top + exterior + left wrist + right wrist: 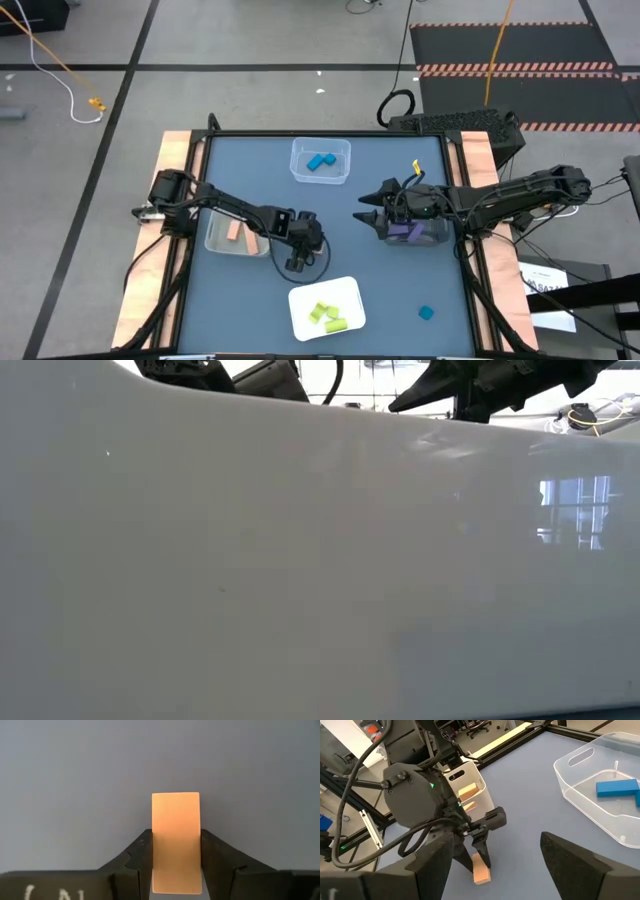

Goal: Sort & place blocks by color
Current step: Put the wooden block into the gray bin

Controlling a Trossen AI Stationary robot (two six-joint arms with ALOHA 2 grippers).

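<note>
High view: my left gripper (297,262) hangs over the tabletop (400,290), between the grey bin (216,240) holding a tan block (235,232) and the white tray (300,310) of yellow-green blocks (326,314). My right gripper (364,208) sits beside the purple blocks (406,231).

Left wrist view: my left gripper is clamped on the tan bar (175,840).

Right wrist view: my right gripper (492,862) stands open, facing the held tan bar; blue blocks (617,788) lie in the clear bin (580,795).
</note>
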